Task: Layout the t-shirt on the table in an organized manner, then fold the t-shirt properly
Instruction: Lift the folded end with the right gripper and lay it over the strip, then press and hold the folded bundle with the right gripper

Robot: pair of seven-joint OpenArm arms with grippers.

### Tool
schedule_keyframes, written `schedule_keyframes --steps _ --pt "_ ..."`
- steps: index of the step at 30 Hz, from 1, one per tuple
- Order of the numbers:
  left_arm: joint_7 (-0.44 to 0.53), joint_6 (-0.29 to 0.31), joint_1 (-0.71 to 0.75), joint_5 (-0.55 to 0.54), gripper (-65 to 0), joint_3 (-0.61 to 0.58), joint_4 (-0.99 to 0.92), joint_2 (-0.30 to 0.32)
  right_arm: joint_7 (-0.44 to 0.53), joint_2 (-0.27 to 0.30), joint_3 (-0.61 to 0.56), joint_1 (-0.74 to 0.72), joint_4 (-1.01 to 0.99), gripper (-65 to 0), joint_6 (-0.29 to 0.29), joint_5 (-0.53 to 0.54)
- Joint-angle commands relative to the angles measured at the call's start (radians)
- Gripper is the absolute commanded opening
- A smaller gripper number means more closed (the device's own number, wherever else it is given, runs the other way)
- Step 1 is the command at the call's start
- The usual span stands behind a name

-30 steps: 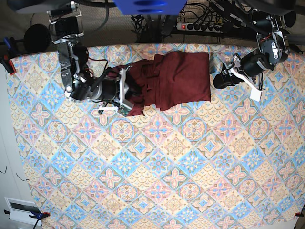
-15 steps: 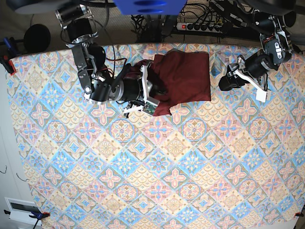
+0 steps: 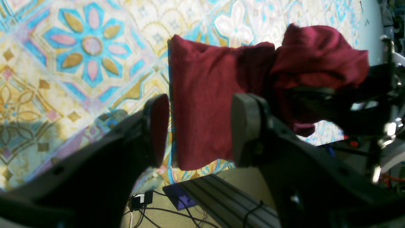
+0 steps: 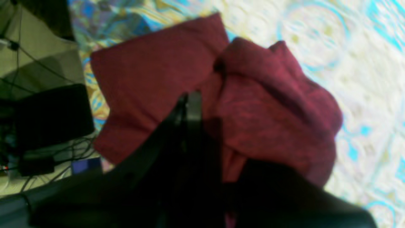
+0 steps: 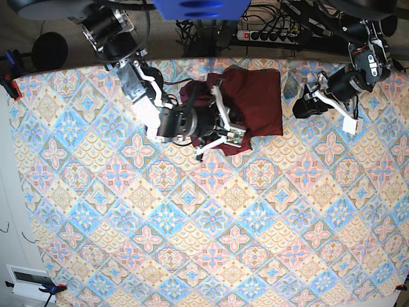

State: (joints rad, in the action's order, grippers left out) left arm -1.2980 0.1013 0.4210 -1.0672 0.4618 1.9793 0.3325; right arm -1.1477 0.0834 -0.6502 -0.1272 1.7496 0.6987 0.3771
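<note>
The plain dark maroon knit t-shirt (image 5: pixel 252 102) lies close to the far edge of the surface (image 5: pixel 211 230), a rectangle covered in pastel blue, pink and cream diamond-tile cloth. It is already a compact folded block, flat on the side toward the left arm and heaped on the side where the right arm works.

The right end effector (image 5: pixel 220 131) sits right on the garment, clenched on a bunched fold of the maroon cloth; in the right wrist view the t-shirt (image 4: pixel 253 104) humps over the dark jaws, with the flat panel beyond. The relation that matters: the flat part lies directly ahead of this end effector, toward the other arm, so carrying the held layer that way would lay it over the panel. The block's long axis looks roughly parallel to the far edge, though the heap hides part of its outline.

The left end effector (image 5: pixel 307 102) hangs just beside the shirt's opposite side, apart from it, released and grasping nothing. In its wrist view the left end effector (image 3: pixel 196 129) frames the side edge of the t-shirt (image 3: pixel 202 104) between its spread pads.

The right arm is clearly nearer. Room is tight toward the far edge, where cables and a power strip (image 5: pixel 268 35) lie past the cloth; the whole near expanse stays free for moving.
</note>
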Motion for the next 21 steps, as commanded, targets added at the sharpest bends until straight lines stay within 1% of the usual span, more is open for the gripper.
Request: schedule_keyframes --steps 1,2,5,8,10,13,15,17,21 --pt "0.014 0.002 -0.003 -0.017 -36.0 0.005 0.015 0.012 0.013 0.0 -0.004 -0.016 0.006 -64.3 -0.001 -0.002" --pt "0.014 0.002 -0.003 -0.017 -36.0 0.005 0.015 0.012 0.015 -0.001 -0.009 -0.016 0.005 -64.3 -0.001 -0.005" --pt "0.014 0.002 -0.006 -0.017 -36.0 0.004 0.015 0.012 0.015 -0.032 -0.009 -0.016 0.005 -64.3 -0.001 -0.008" --pt "0.014 0.002 -0.006 -0.017 -36.0 0.001 0.015 0.01 0.044 -0.064 -0.01 -0.016 -0.004 -63.9 -0.001 -0.008" --pt "0.014 0.002 -0.006 -0.018 -36.0 0.001 0.015 0.01 0.076 -0.084 -0.026 -0.016 -0.004 -61.2 -0.001 -0.008" --pt "0.014 0.002 -0.004 -0.018 -36.0 0.002 0.015 0.012 0.122 -0.109 -0.044 -0.016 -0.004 -54.1 -0.001 -0.008" --pt "0.014 0.002 -0.004 -0.018 -36.0 0.002 0.015 0.012 0.139 -0.122 -0.044 -0.016 -0.004 -49.2 -0.001 -0.008" --pt "0.014 0.002 -0.003 -0.021 -36.0 0.002 0.015 0.012 0.145 -0.126 -0.044 -0.016 -0.004 -45.9 -0.001 -0.01" --pt "0.014 0.002 -0.001 -0.023 -36.0 0.004 0.015 0.012 0.148 -0.119 -0.036 -0.013 0.006 -45.0 -0.001 -0.01"
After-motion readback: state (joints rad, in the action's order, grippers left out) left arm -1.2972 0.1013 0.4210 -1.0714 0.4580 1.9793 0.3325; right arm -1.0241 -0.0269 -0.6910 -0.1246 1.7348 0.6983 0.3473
